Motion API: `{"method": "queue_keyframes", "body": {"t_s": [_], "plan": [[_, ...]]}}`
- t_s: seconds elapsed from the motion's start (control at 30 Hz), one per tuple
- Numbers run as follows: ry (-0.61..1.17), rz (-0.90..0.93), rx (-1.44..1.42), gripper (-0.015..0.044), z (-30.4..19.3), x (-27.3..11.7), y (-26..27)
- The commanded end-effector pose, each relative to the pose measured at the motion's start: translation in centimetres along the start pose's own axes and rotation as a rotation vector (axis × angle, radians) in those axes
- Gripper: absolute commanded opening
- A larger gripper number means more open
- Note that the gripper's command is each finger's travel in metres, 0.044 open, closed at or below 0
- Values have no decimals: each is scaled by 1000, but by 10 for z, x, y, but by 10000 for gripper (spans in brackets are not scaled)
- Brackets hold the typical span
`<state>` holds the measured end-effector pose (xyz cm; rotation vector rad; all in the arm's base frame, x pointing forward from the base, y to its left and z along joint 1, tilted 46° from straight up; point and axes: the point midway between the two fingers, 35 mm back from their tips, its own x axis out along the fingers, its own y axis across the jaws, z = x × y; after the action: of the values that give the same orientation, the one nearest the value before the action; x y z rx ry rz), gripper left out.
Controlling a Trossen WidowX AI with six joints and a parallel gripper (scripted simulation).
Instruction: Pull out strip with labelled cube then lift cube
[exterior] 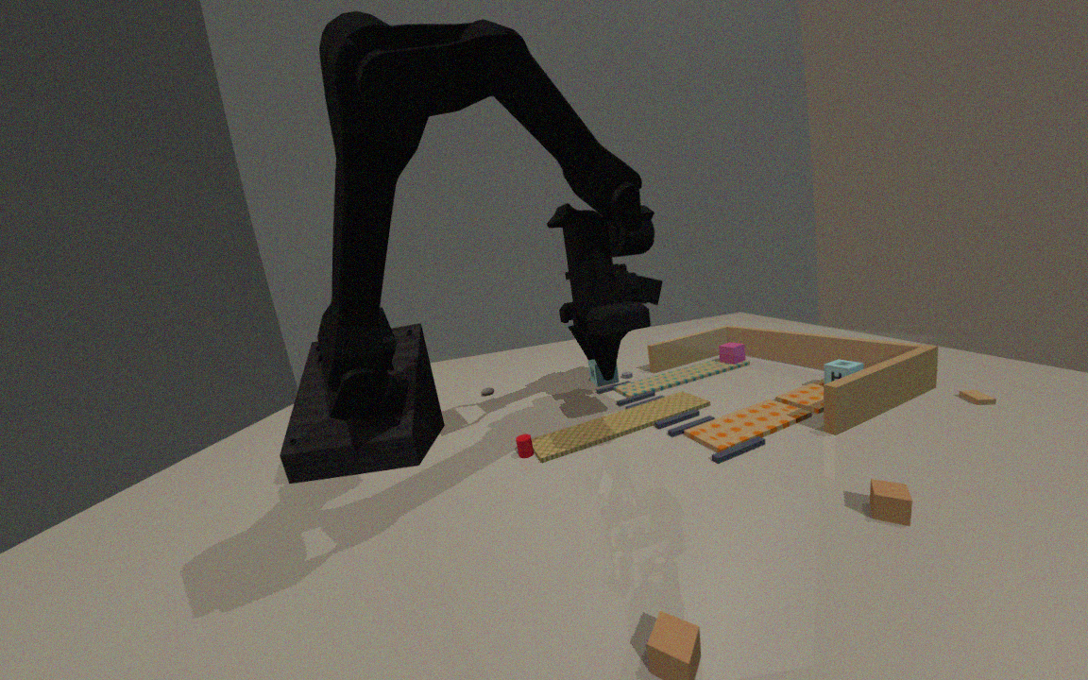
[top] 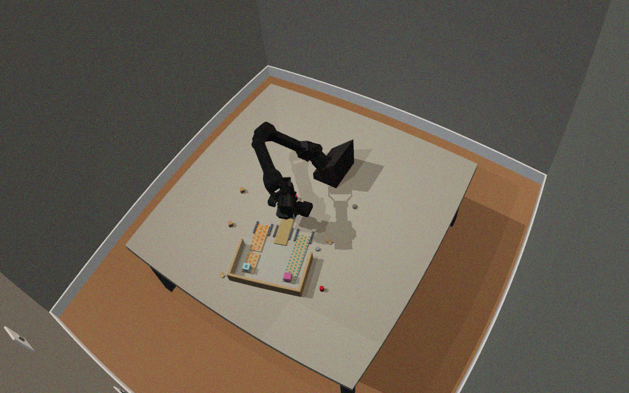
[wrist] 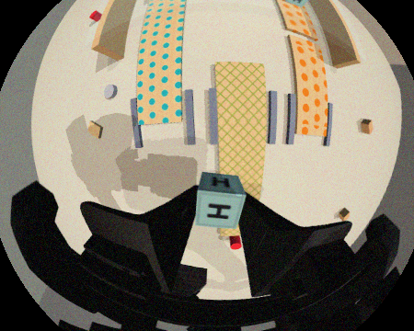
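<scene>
Downward-pointing, gripper (wrist: 220,233) clamps labelled cube (wrist: 220,202) above the table (exterior: 447,550).

Arm (exterior: 413,169): black, arched over from its base (exterior: 358,405) on the table (exterior: 447,574).
Gripper (exterior: 603,372): pointing down, clamped on a pale blue cube (exterior: 594,372) — it seems lifted just clear of the table.
Yellow crosshatch strip (exterior: 620,425): lying flat, a red cylinder (exterior: 523,445) at its near end.
Orange-dotted strip (exterior: 746,420): in two pieces.
Wooden pen (exterior: 877,384): holds a second blue cube (exterior: 841,369) and a pink cube (exterior: 731,351) — well apart.
</scene>
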<state>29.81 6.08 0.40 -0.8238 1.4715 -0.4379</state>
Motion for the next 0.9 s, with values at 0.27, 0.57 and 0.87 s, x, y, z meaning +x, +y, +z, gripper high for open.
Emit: {"method": "queue_keyframes", "body": {"t_s": [0.27,0.57,0.87], "plan": [[-10,8,6,0,-1,-32,1],[-10,8,6,0,-1,-32,1],[-10,8,6,0,-1,-32,1]]}}
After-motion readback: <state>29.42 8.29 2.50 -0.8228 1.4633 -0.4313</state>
